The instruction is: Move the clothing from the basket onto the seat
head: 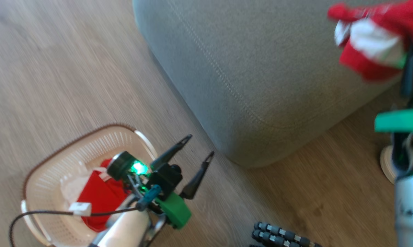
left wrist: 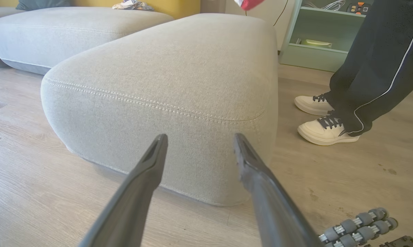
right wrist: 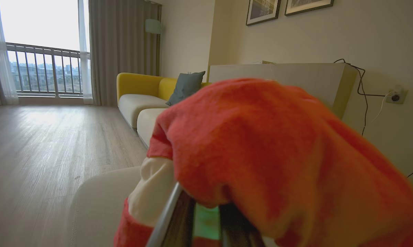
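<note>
The cream basket [head: 48, 171] stands on the wood floor at the lower left, with one red piece of clothing [head: 100, 195] lying inside it. My left gripper [head: 200, 145] hovers over the basket's right rim, open and empty, its fingers [left wrist: 151, 161] pointing at the side of the grey-green seat [head: 254, 68]. At the upper right, my right gripper [head: 408, 73] is shut on a second red and white piece of clothing [head: 371, 44], held above the seat's far edge. That clothing [right wrist: 261, 154] drapes over the right fingers and hides their tips.
A person in dark trousers and white shoes [left wrist: 324, 130] stands on the floor right of the seat. Grey rollers [head: 282, 236] lie on the floor near the bottom edge. A mint shelf [left wrist: 316, 34] and a yellow sofa [right wrist: 137, 84] stand farther off.
</note>
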